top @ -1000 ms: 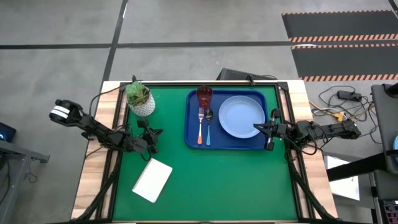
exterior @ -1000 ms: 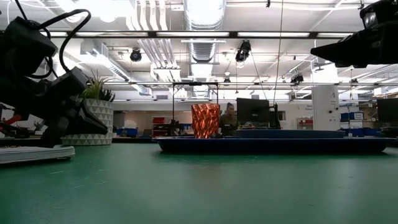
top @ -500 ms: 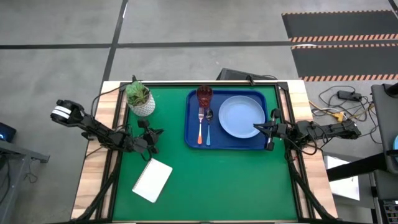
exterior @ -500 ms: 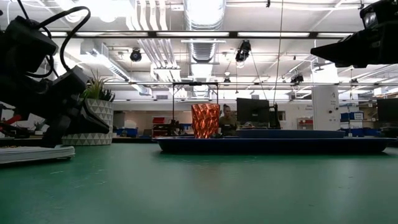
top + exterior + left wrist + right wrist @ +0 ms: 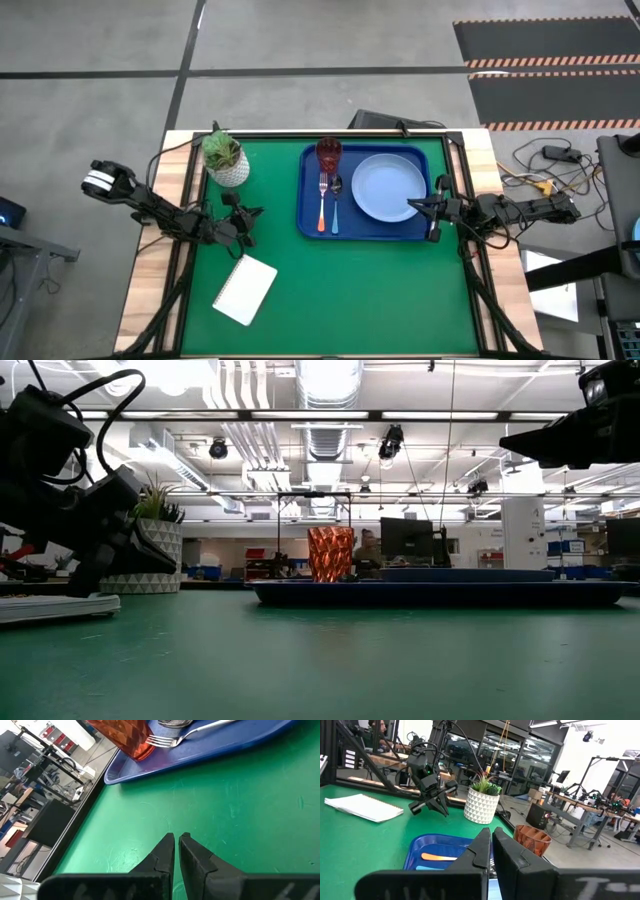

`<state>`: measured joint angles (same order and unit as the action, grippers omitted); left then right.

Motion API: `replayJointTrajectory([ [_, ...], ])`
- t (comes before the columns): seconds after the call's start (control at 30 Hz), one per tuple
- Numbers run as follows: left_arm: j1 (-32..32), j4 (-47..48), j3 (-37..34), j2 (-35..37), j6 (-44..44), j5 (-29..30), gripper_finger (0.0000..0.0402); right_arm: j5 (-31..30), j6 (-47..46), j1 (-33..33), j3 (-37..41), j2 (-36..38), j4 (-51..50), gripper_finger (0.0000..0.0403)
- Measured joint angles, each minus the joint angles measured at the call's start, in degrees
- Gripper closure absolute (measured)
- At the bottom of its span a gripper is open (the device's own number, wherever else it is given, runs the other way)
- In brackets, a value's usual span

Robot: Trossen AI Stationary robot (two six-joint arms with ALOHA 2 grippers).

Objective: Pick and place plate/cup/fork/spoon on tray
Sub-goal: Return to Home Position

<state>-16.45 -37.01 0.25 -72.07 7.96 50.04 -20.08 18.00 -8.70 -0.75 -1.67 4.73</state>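
White notepad [image 5: 245,289] lying nearest on green table [image 5: 340,290]; left gripper [image 5: 247,224] hovering beyond it, fingers together, holding nothing; right gripper [image 5: 424,212] hanging at tray [image 5: 308,225] right rim, fingers together, empty; plate [image 5: 389,187], spoon [image 5: 335,203], fork [image 5: 322,203] lying on tray; cup [image 5: 329,154] standing at tray far corner; potted plant [image 5: 226,158] sitting far left
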Motion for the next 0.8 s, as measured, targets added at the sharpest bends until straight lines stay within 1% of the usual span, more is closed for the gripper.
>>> replayJointTrajectory([
  [0.8,0.0,-0.1,0.6,0.0,-0.1,0.1,0.0394,0.0,0.0,0.0,0.0,0.0,0.0,0.0394],
])
